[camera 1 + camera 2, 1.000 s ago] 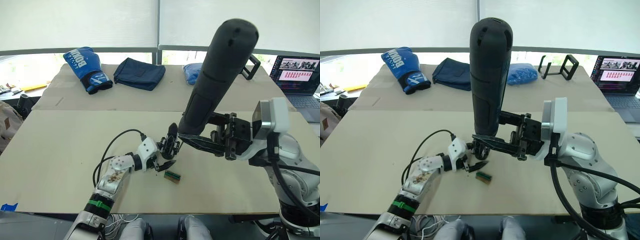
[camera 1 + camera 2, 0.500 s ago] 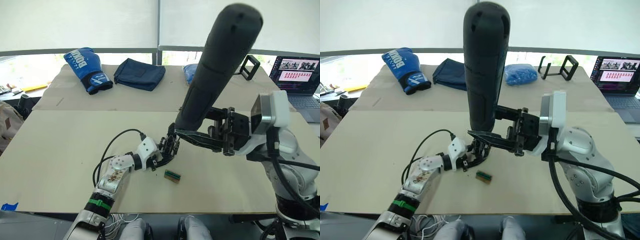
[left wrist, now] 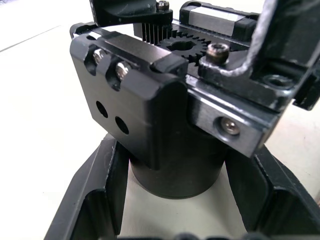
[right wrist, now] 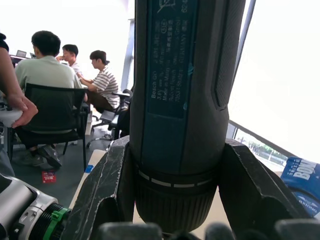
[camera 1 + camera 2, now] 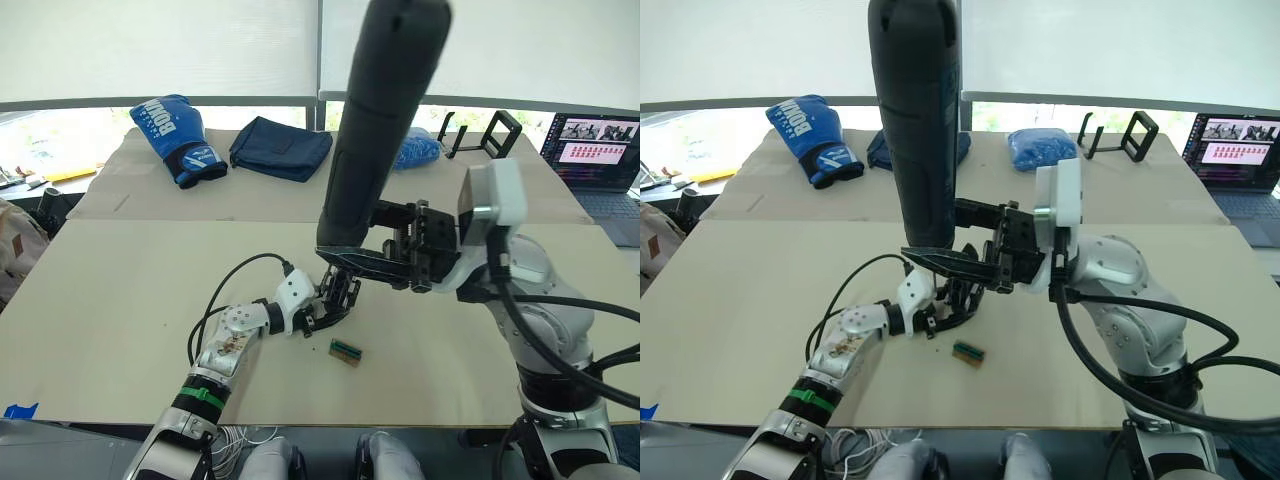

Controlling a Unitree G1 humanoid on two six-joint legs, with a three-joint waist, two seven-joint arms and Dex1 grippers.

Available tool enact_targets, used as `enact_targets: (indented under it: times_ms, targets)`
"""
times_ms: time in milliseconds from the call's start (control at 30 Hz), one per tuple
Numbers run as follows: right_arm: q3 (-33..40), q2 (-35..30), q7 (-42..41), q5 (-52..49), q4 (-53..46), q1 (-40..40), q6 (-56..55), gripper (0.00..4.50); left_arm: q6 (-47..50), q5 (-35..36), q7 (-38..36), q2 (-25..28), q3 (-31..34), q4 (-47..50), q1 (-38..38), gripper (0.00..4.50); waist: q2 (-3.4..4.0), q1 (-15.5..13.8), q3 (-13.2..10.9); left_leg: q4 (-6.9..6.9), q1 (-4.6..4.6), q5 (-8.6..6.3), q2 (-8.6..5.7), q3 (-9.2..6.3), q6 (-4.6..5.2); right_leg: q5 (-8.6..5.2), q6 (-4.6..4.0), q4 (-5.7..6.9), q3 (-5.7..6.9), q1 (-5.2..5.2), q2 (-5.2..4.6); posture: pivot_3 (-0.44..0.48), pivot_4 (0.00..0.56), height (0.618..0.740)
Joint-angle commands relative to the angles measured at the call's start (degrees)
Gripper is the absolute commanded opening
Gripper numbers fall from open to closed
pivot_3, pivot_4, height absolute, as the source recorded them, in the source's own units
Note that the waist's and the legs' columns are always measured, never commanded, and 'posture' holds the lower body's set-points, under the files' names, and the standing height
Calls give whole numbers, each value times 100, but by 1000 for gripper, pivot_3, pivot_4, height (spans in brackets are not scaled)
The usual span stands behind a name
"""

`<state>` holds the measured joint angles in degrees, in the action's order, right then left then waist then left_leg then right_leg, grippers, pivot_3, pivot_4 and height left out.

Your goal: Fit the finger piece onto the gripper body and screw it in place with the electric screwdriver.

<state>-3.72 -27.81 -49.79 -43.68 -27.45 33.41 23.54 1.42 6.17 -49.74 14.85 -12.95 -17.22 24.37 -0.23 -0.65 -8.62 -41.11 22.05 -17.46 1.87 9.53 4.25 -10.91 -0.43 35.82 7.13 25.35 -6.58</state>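
My left gripper [image 5: 333, 303] lies low on the table, shut on the gripper body [image 3: 175, 170] around its round base. The body's black block carries silvery screws and a gear on top. My right gripper [image 5: 345, 262] is shut on the electric screwdriver [image 5: 378, 130], a thick dark cylinder standing nearly upright. The screwdriver's lower end hangs just above the gripper body [image 5: 340, 290], and the right fingers hide its bit. In the right wrist view the fingers [image 4: 107, 195] clamp the screwdriver [image 4: 180, 100] near its collar. The finger piece sits on the gripper body.
A small green-and-brown thing lies on the table just in front of the left gripper. At the back are a blue boxing glove [image 5: 175, 135], a dark blue bag [image 5: 280, 147], a black stand [image 5: 480, 135] and a laptop [image 5: 600, 150]. People sit on chairs [image 4: 55, 95].
The right arm has swung the screwdriver to the left and stood it more upright over the gripper body. The left gripper stays in place on the body.
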Motion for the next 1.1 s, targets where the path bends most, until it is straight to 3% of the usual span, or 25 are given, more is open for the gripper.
enact_targets:
  times_ms: [33, 433, 1100]
  targets:
    - [-57, 122, -97, 306, 74, 195, -331, 1943, 30, -7, 17, 15, 21, -85, 6, 2293, 0, 0, 0, 0, 1, 0, 0, 0, 0, 0, 0, 0, 0, 1, 0, 0, 150, 740]
    - [-213, 462, -339, 1003, 676, 209, -720, 1943, 80, 12, -29, 17, -29, 16, -110, 2293, 0, 9, 0, 1, 1, 2, 0, 2, -3, 0, 1, 0, 2, 1, 3, 0, 150, 740]
    - [-274, 528, -332, 1275, 612, 192, -610, 1943, 257, 51, -42, 24, -42, 205, -216, 2293, 0, 26, 0, 4, 1, 2, 0, 2, -5, -1, 1, -1, 1, 3, 4, 0, 150, 740]
